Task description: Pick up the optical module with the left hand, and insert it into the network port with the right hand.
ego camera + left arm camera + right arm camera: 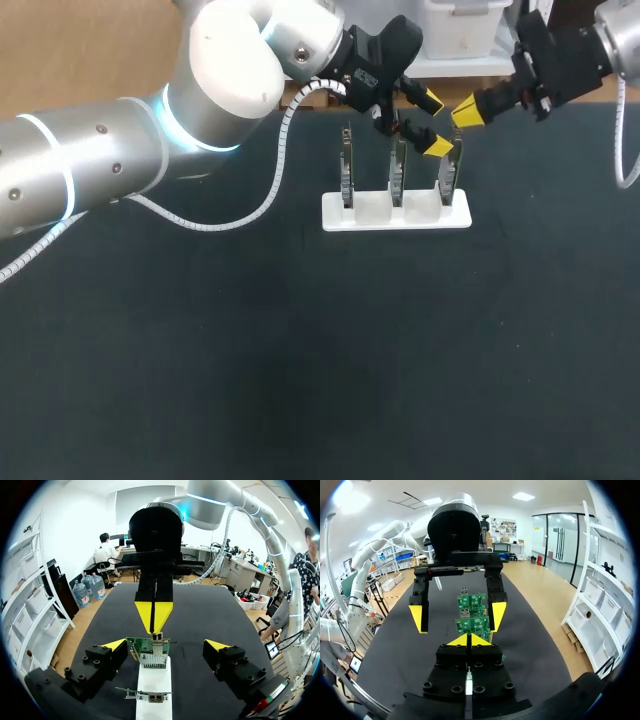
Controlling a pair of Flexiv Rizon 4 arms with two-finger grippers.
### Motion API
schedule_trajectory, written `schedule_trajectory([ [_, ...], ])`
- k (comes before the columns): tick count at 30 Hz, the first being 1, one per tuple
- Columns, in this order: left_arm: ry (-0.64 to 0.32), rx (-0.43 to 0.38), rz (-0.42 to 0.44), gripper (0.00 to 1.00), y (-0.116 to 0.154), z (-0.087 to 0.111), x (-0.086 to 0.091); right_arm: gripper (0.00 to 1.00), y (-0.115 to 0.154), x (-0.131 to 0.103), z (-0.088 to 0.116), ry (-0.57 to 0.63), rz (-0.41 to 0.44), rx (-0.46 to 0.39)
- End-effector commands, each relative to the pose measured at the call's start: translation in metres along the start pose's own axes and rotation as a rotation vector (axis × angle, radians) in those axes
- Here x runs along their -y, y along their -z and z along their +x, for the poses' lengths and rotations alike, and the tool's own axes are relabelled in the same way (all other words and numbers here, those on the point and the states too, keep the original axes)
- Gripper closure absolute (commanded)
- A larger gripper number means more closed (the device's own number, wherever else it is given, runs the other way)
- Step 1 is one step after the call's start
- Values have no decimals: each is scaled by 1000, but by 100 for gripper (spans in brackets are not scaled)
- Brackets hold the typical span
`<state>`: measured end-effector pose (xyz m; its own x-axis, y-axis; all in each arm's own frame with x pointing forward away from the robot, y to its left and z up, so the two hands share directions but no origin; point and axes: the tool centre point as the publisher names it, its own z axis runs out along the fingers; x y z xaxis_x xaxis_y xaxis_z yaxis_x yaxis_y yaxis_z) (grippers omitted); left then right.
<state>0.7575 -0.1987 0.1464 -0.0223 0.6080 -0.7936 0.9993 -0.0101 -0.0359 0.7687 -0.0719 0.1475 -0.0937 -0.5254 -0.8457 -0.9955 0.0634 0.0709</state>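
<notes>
Likely a lab: robot arms (100, 160), circuit boards (472, 625).

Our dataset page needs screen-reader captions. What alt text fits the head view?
Two robot arms meet above a white holder carrying three upright circuit boards on a dark table. The left gripper is open by the right-hand board; the right gripper is shut, tips pointing toward it.

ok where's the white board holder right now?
Head view, far middle of the table: white holder with three upright boards, left gripper and right gripper at its right end.
</notes>
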Motion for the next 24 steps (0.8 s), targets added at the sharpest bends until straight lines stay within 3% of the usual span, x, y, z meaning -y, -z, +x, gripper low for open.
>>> schedule_trajectory([
  [1, 0, -1, 0, 0, 0, 0, 0, 100, -2, 2, 2, -3, -4, 2],
  [24, 0, -1, 0, 0, 0, 0, 0, 100, -10, 1, 8, -23, -21, -8],
])
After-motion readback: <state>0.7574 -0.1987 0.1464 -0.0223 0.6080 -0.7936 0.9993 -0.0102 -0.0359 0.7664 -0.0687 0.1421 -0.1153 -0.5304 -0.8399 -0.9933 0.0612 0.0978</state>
